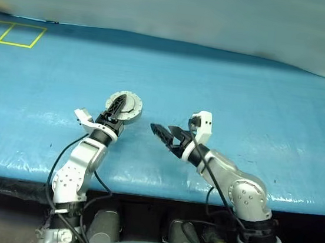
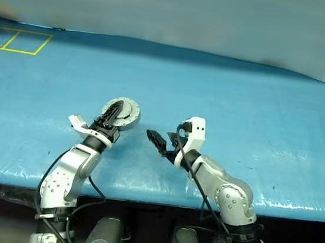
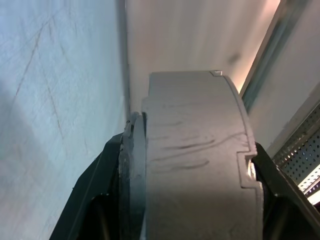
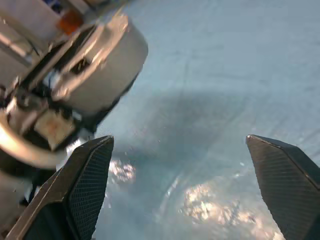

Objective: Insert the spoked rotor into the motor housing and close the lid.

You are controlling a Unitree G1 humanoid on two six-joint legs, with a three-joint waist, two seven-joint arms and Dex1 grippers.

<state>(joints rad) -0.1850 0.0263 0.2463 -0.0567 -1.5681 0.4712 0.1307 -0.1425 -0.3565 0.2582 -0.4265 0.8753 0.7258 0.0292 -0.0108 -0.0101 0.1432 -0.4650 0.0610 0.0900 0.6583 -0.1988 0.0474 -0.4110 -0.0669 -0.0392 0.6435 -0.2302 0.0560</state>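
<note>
Left eye view has the left gripper (image 1: 114, 107) raised over the blue sheet-covered surface (image 1: 241, 107), its two black fingers clamped across a round silver-grey metal motor housing (image 1: 124, 105) that is held up off the sheet with its flat, lid-covered face turned toward the camera (a raised circle shows at the middle of that face). Left wrist view looks along the same grip: the grey curved side wall of the housing (image 3: 195, 160) sits between the two black fingers (image 3: 95, 195), one pressed against each side, and a thinner grey disc, the lid (image 3: 131, 170), lies flush against one end of the shell with a narrow seam between them. Whether the spoked rotor is inside cannot be told, since the shell is closed over. To the right of the housing and well apart from it, the right gripper (image 1: 165, 135) points leftward toward it, low above the surface, jaws spread wide and empty. Right wrist view confirms this: its two black textured fingertips (image 4: 90, 180) stand far apart with only blue sheet between them. Yellow tape lines (image 1: 13, 35) mark the far left corner of the surface.
</note>
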